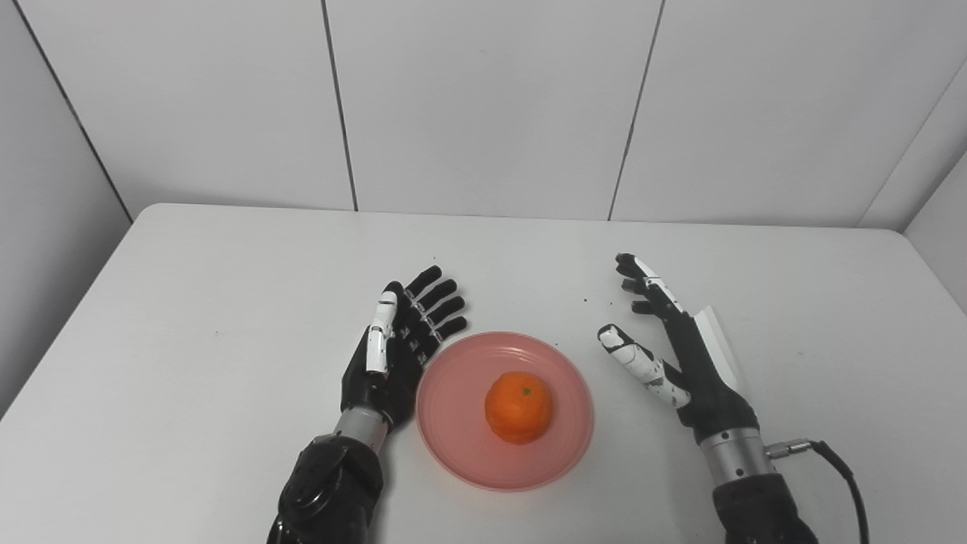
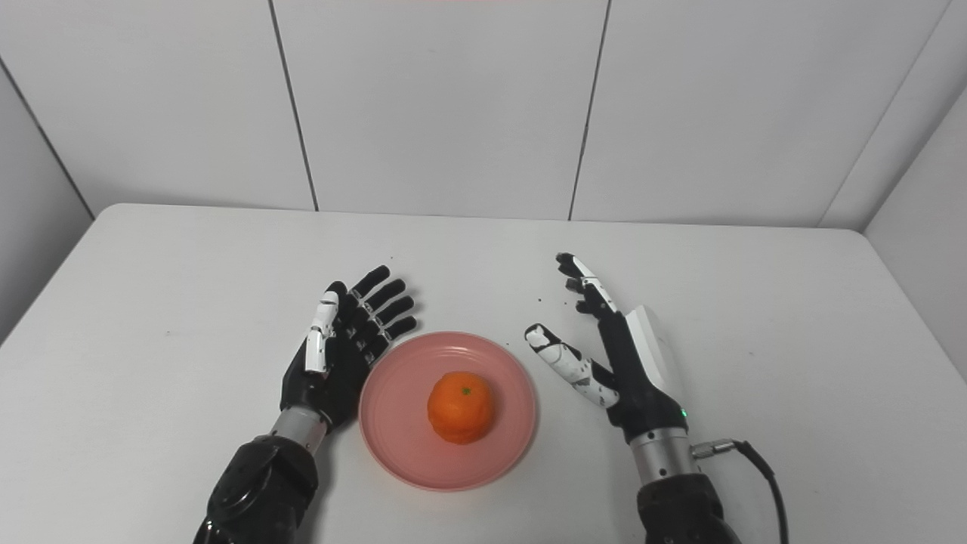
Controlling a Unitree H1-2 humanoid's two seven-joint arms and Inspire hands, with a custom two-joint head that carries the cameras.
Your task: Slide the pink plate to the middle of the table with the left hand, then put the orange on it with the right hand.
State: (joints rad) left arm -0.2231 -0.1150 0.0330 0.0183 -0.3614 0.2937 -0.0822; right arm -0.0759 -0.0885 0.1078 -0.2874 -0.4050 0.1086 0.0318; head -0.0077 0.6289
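Table (image 1: 189, 317), white, carries everything. Plate (image 1: 453, 446), pink, lies near the front middle, between the two hands. Left hand (image 1: 396, 351) is tilted, palm half up, with its edge against the plate's left rim, fingers spread, holding nothing. Right hand (image 1: 668, 355) stands on edge just right of the plate, fingers apart, empty. Orange (image 1: 518, 406) sits at the plate's centre.

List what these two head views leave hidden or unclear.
- Underside of the orange and the plate surface beneath it: hidden by the fruit, both views.
- Plate's left rim: whether the left hand touches it cannot be told; the hand overlaps the rim.
- Small dark specks near the right hand: too small to identify.
- Both arms: cut off by the bottom edge.
- Table front edge: out of frame.
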